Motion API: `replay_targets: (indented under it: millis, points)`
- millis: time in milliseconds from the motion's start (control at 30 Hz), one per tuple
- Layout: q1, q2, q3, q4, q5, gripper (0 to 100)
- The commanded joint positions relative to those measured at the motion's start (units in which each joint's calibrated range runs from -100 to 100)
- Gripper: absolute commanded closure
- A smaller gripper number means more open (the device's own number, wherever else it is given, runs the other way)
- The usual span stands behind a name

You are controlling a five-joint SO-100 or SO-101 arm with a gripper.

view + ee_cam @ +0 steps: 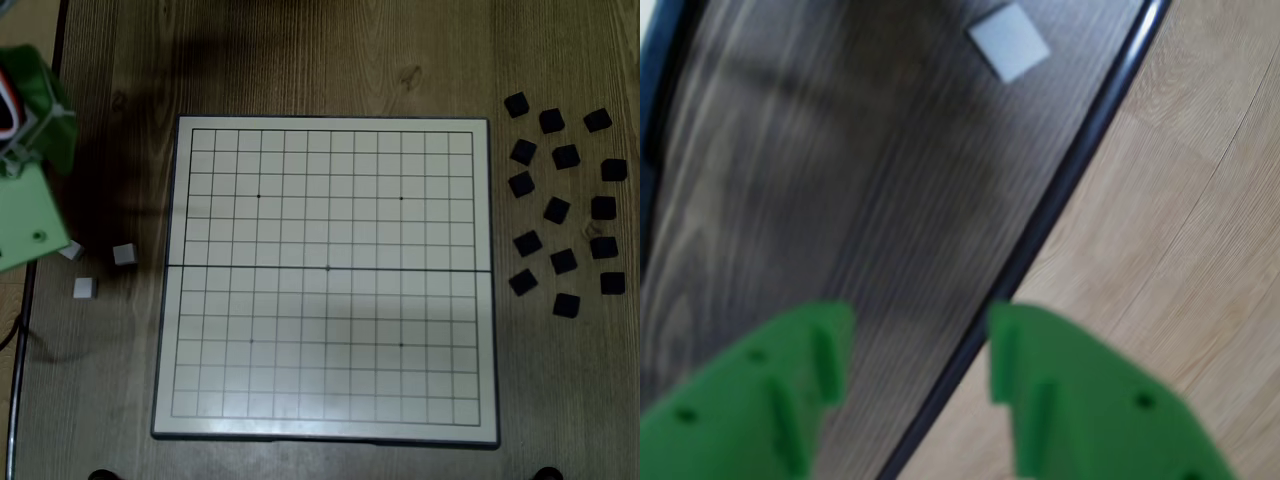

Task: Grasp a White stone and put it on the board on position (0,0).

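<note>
Judging from the empty gridded cream board (325,275), nothing is yet done: the green plastic tool (920,350) is held wide and empty near the dark wooden table's (300,60) left edge, where small white cube stones (124,254) lie ungrasped.

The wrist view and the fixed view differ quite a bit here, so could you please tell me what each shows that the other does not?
Only the wrist view shows the tool's green fingers apart and empty, over the table's dark edge strip.

Only the fixed view shows the gridded board, bare of stones, the black stones to its right, and three white stones to its left.

Both show the dark wood table, a white stone lying on it, and part of the green arm.
</note>
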Motion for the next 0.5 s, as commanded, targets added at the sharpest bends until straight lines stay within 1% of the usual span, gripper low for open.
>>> replay_targets:
  millis: [0, 467]
  points:
    - [0.31, -0.75, -3.59, -2.34, 2.39, 88]
    - [-0.42, 5.69, -5.91, -6.15, 6.15, 87]
